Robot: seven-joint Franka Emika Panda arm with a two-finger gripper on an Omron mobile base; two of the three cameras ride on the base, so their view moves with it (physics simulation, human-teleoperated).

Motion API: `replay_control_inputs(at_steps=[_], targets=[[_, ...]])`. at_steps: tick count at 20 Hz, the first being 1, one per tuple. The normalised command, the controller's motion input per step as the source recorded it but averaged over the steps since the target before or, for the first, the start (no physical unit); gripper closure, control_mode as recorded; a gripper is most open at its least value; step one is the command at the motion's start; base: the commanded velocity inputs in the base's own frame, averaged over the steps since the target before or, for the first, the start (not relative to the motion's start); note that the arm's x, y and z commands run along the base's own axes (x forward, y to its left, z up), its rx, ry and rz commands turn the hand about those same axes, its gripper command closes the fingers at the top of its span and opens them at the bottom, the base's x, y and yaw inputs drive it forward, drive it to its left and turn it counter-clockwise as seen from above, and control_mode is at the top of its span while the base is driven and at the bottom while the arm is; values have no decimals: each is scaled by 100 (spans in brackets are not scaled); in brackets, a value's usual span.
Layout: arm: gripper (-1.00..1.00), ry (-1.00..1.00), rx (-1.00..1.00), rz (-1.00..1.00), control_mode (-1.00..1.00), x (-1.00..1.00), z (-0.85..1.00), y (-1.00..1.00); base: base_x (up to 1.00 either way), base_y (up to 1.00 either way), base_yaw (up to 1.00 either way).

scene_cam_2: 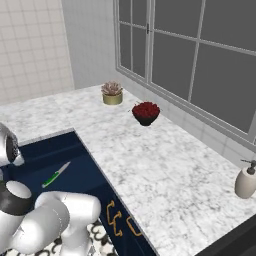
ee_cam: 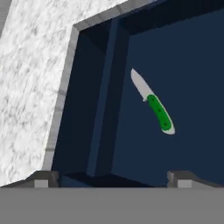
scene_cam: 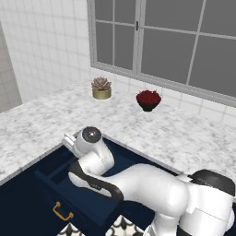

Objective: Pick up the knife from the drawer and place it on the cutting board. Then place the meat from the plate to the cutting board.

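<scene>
Knife (ee_cam: 154,103) flat in drawer (ee_cam: 192,65) (green handle nearer), beyond jaws — spread apart, empty.

The drawer (ee_cam: 175,52) is dark navy blue inside, with a gold handle (scene_cam: 62,213) on its front. The knife (ee_cam: 153,103) has a shiny silver blade and a bright green handle. The counter (scene_cam_2: 165,160) is white with grey speckles. At 12 o'clock, a dark bowl (scene_cam_2: 146,114) holds red pieces.

One knife (ee_cam: 153,103), one open drawer (ee_cam: 192,57), one potted succulent (scene_cam: 101,87), one bowl (scene_cam: 148,99), one soap dispenser (scene_cam_2: 246,180).
</scene>
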Motion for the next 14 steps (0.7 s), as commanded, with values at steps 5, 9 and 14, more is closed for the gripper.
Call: replay_control_inputs(at_steps=[5, 9, 14], targets=[[-100, -8, -36, 63, -100, 11, 30, -53, 0, 0, 0], [-100, 0, -5, 82, -100, -5, 7, -54, 0, 0, 0], [-100, 0, -1, 68, -100, 37, -45, -54, 0, 0, 0]])
